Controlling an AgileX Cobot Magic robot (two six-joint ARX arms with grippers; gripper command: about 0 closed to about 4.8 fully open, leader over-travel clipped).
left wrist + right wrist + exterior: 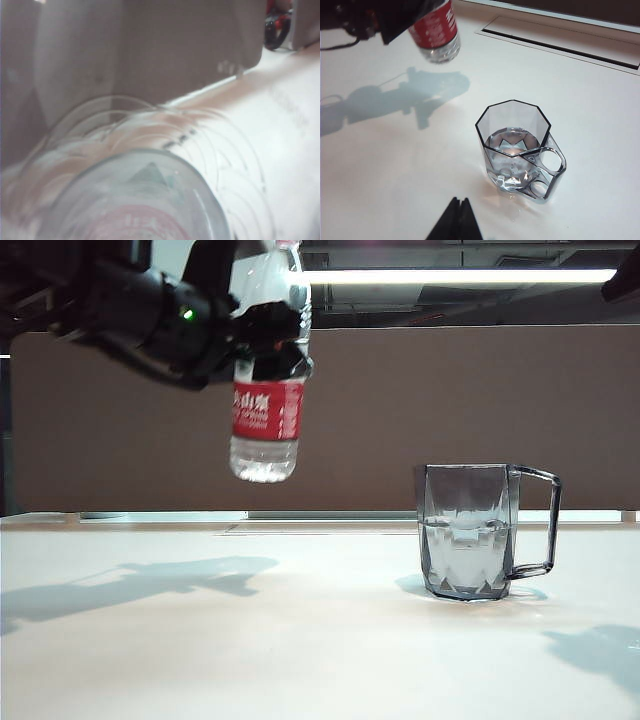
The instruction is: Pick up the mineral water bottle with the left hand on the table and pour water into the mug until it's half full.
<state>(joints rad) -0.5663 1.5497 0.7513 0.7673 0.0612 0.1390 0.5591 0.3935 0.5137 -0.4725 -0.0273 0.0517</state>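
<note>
1. Exterior view: the mineral water bottle (pixel 267 410) is held upright in the air at the upper left, well above the white bench (pixel 300 640), with its base hanging clear of the surface.
2. The left pincer (pixel 272 340) is clamped around the bottle's upper body, above the red-and-white label; the black left arm (pixel 130 315), marked by a small green light (pixel 186 313), reaches in from the left edge.
3. The mug (pixel 472 532) is stood on the bench to the right of the bottle and well apart from it, its handle turned to the right. Water is seen inside up to roughly half its height.
4. A shadow of arm and bottle (pixel 150 585) is cast on the bench at the left.
5. In the left wrist view, only the blurred clear bottle (pixel 145 200) is seen close to the lens; the pincer's fingers cannot be made out there.
6. In the right wrist view, the right pincer (pixel 456 222) is seen at the near edge with its black tips pressed together, closed on nothing, near the mug (pixel 517 150) but not touching it. The bottle (pixel 437 32) hangs beyond.
</note>
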